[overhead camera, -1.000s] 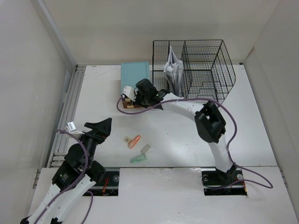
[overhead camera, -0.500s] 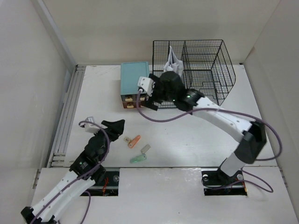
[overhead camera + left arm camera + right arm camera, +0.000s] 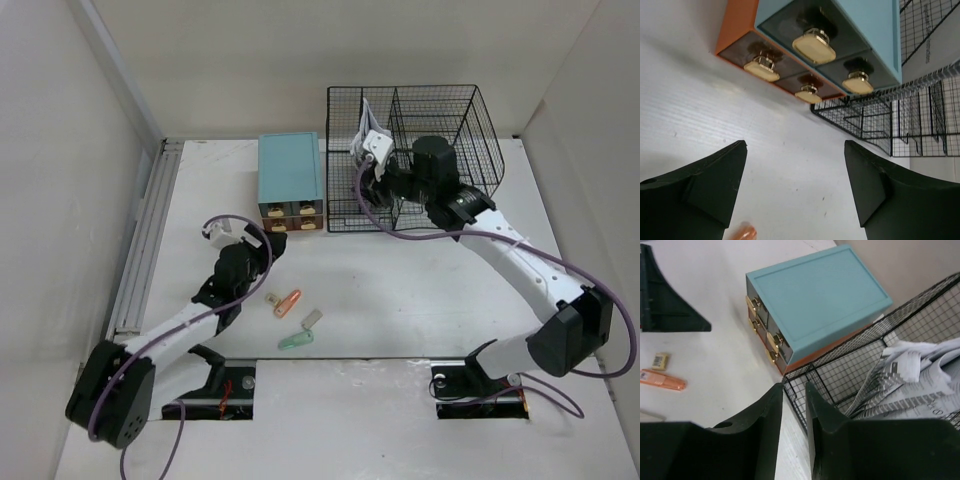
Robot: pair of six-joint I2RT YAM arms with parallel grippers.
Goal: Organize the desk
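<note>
The left gripper [image 3: 795, 149] stands wide, with nothing between its fingers. It is low over the desk [image 3: 400, 290] and faces the front of the teal-topped drawer box [image 3: 875, 30], whose gold-knobbed drawers look shut. Between this gripper and the arm bases, four loose things lie on the white top. An orange pen-like piece [image 3: 287, 302] and a small tan block [image 3: 271, 298] sit close together, with a grey piece [image 3: 312, 318] and a green one [image 3: 296, 341] a little nearer the bases.

The right gripper [image 3: 794, 390] has its fingers drawn to a narrow slit with nothing in it. It hovers over the near left corner of the black wire rack [image 3: 440, 110], which stands just beside the drawer box. A wad of printed papers [image 3: 920, 385] leans in the rack's left compartment, close to that gripper, and the right arm's cable drapes across the rack's front.

The desk spreads under everything, with pale walls around it and a ribbed rail [image 3: 140, 250] along its left edge
</note>
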